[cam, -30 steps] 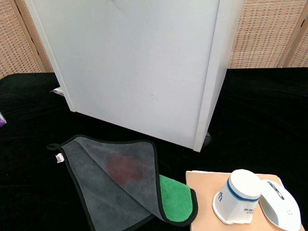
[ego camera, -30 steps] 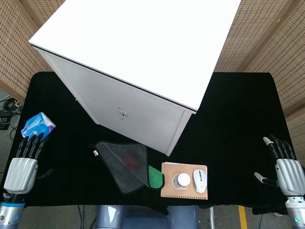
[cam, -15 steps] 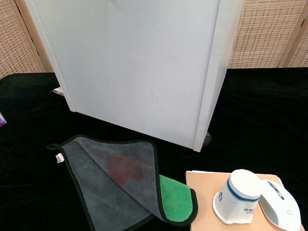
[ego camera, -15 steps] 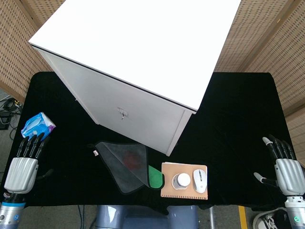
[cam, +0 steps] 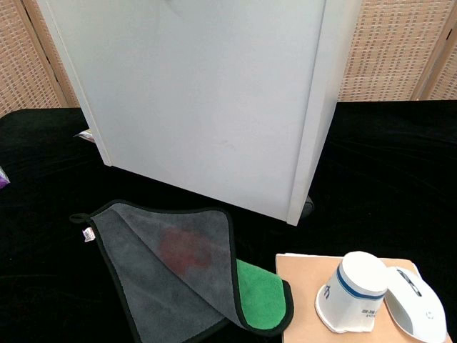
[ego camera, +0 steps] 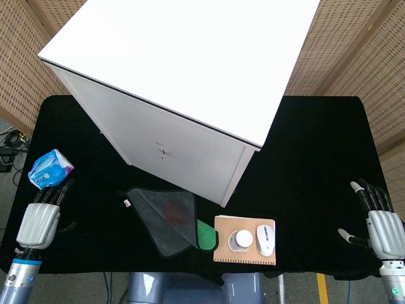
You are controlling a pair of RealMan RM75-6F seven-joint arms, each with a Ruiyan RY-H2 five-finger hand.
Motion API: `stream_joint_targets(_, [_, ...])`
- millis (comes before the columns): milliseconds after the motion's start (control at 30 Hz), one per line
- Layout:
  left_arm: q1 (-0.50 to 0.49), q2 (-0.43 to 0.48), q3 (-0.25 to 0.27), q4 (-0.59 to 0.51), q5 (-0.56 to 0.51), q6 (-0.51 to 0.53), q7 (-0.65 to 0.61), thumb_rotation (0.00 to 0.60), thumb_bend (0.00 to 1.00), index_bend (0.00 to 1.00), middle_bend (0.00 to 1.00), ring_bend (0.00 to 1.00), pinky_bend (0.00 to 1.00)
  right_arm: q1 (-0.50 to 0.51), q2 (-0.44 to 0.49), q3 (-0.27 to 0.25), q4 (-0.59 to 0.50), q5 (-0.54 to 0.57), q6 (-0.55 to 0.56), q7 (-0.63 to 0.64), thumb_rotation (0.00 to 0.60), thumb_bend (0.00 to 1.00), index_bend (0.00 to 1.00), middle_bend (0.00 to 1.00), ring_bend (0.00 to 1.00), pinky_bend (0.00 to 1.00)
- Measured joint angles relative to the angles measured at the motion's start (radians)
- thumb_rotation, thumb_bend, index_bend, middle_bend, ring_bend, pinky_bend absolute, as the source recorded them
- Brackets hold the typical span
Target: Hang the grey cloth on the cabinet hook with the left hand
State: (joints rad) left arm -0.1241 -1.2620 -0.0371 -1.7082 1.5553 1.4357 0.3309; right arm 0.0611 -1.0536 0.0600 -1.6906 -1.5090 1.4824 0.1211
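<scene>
Left hand (ego camera: 39,223) edged inward, grey cloth (cam: 168,275) flat, green underside showing

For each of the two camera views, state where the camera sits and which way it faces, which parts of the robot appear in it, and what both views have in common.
Head view: high up, looking steeply down on the table, the white cabinet and its hook; the left hand and right hand show at the lower corners.
Chest view: low, facing forward at the cabinet front; no part of the robot shows.
Shared: cabinet, grey cloth, notebook, cup, mouse.
</scene>
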Motion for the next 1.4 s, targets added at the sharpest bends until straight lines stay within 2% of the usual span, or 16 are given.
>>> stream_joint_targets(67, [-0.020, -0.007, -0.002, 0.007, -0.014, -0.043, 0.010, 0.600, 0.08, 0.19, 0.60, 0.46, 0.41, -0.001, 0.003, 0.000, -0.002, -0.002, 0.002, 0.005, 0.600, 0.08, 0.00, 0.00, 0.00, 0.00])
stream_joint_targets(167, [-0.062, -0.023, -0.008, 0.019, -0.050, -0.130, 0.031, 0.600, 0.09, 0.25, 0.65, 0.49, 0.43, -0.003, 0.005, 0.000, -0.003, -0.003, 0.004, 0.010, 0.600, 0.08, 0.00, 0.00, 0.00, 0.00])
stream_joint_targets(400, [-0.182, -0.086, -0.039, 0.055, -0.188, -0.328, 0.144, 0.600, 0.09, 0.20, 0.66, 0.50, 0.43, -0.003, 0.007, 0.002, 0.000, 0.000, 0.005, 0.022, 0.600, 0.08, 0.00, 0.00, 0.00, 0.00])
stream_joint_targets(600, [-0.280, -0.158, -0.067, 0.115, -0.290, -0.432, 0.245, 0.600, 0.12, 0.19, 0.65, 0.50, 0.43, -0.003, 0.010, 0.004, 0.001, 0.004, 0.003, 0.032, 0.600, 0.08, 0.00, 0.00, 0.00, 0.00])
stream_joint_targets(800, [-0.343, -0.211, -0.077, 0.161, -0.330, -0.471, 0.315, 0.600, 0.15, 0.19, 0.66, 0.50, 0.43, -0.003, 0.012, 0.006, 0.002, 0.005, 0.005, 0.040, 0.600, 0.08, 0.00, 0.00, 0.00, 0.00])
stream_joint_targets(1067, [-0.423, -0.255, -0.080, 0.175, -0.448, -0.528, 0.423, 0.600, 0.16, 0.23, 0.66, 0.50, 0.43, -0.005, 0.015, 0.009, 0.006, 0.006, 0.009, 0.054, 0.600, 0.08, 0.00, 0.00, 0.00, 0.00])
stream_joint_targets(1400, [-0.478, -0.332, -0.055, 0.228, -0.504, -0.500, 0.507, 0.600, 0.16, 0.19, 0.66, 0.50, 0.43, -0.005, 0.015, 0.010, 0.008, 0.005, 0.010, 0.062, 0.600, 0.08, 0.00, 0.00, 0.00, 0.00])
